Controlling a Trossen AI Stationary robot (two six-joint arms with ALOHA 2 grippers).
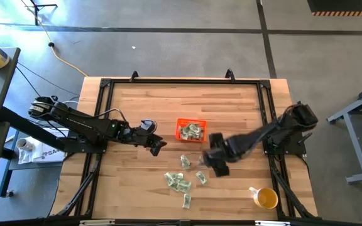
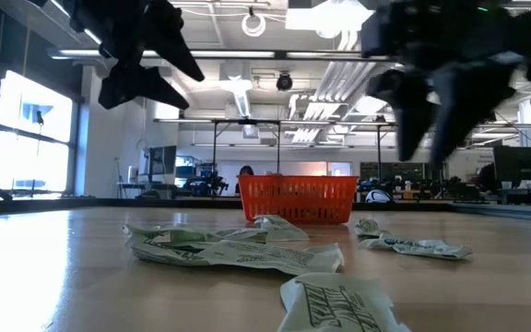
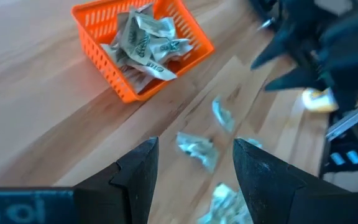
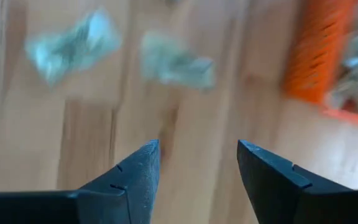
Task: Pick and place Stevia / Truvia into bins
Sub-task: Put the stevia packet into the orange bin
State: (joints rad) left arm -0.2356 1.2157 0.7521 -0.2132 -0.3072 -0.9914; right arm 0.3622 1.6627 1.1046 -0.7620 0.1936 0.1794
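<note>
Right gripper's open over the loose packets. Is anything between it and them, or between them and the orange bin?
Nothing visible is. The right gripper, open and empty, hangs above bare wood beside the loose packets. From them to the orange bin the table shows only wood. The left gripper waits off to the bin's side.

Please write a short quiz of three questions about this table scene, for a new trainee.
1. True or false: the orange bin already holds some packets.
2. Which gripper is closer to the yellow mug: A) left gripper, B) right gripper?
3. Fill in: both grippers hold ____.

Key: 1 true. 2 B. 3 nothing; both are open, the right one near the loose packets on the table.
</note>
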